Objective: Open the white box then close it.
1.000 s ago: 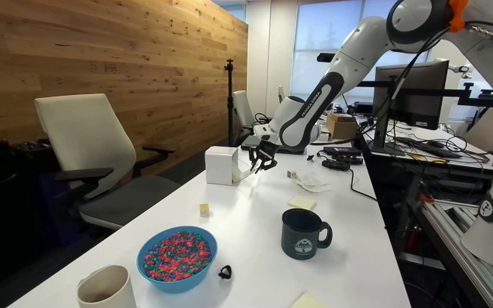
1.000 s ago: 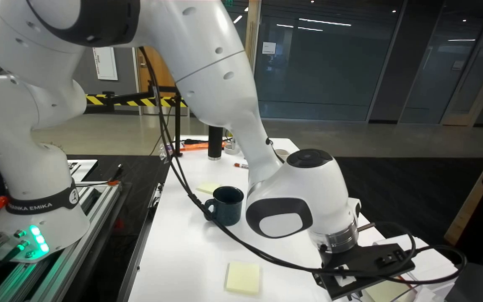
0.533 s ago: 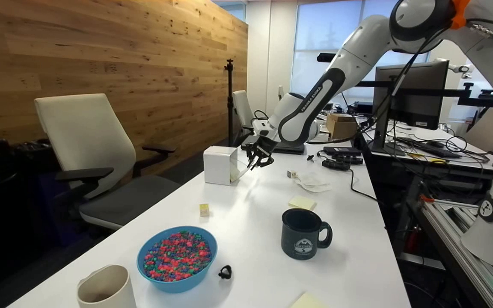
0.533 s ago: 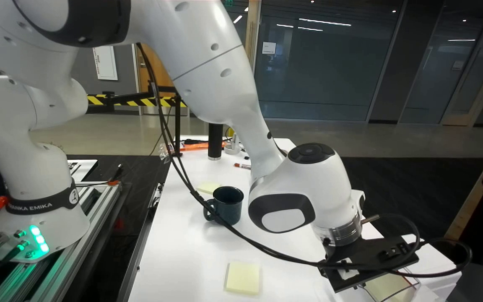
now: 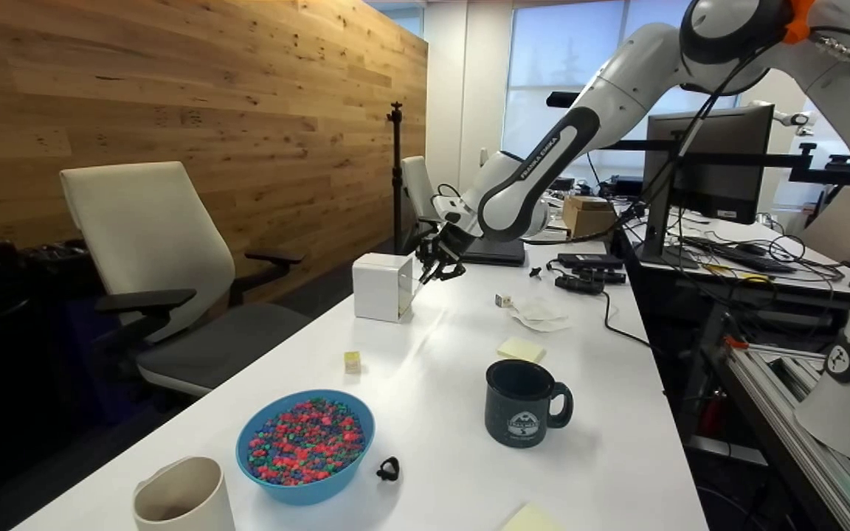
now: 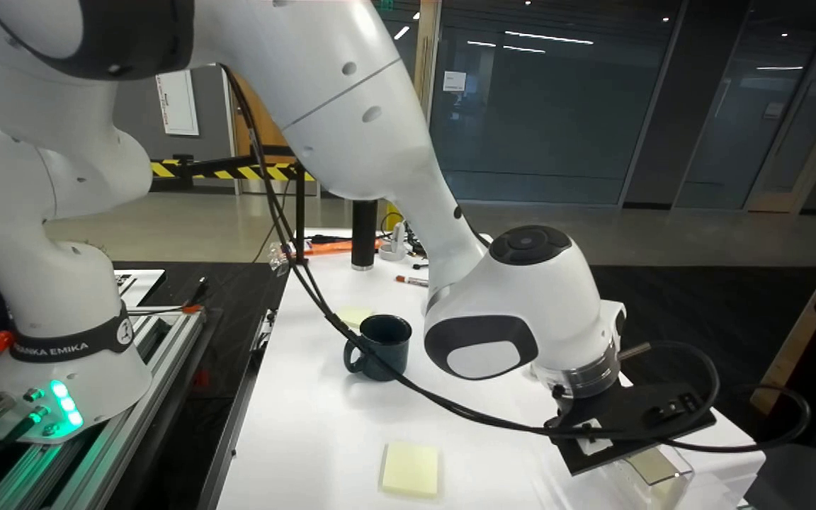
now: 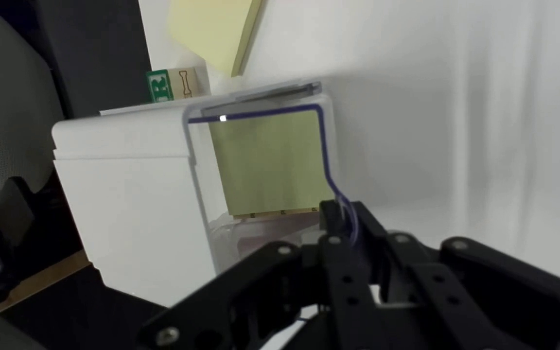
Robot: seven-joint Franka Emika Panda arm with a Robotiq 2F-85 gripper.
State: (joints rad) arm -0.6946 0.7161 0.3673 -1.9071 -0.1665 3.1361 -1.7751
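The white box stands on the table, its open side turned to my gripper. In the wrist view the box fills the left, and a clear plastic flap with a purple-looking edge reaches out from its opening. My gripper is shut on that flap, whose edge bends where it runs between the fingers. A yellow note pad shows through or behind the clear plastic. My fingertips are hidden behind the black wrist mount in an exterior view, where the flap stands beside the box.
A lettered block and another yellow pad lie near the box. Further along the table are a small cube, a dark mug, a blue bowl and a cream cup. A closed laptop lies behind the arm.
My gripper has moved toward the box and slightly up. The clear flap, which slanted farther out from the box, now stands nearer its opening. The jaws have narrowed a little.
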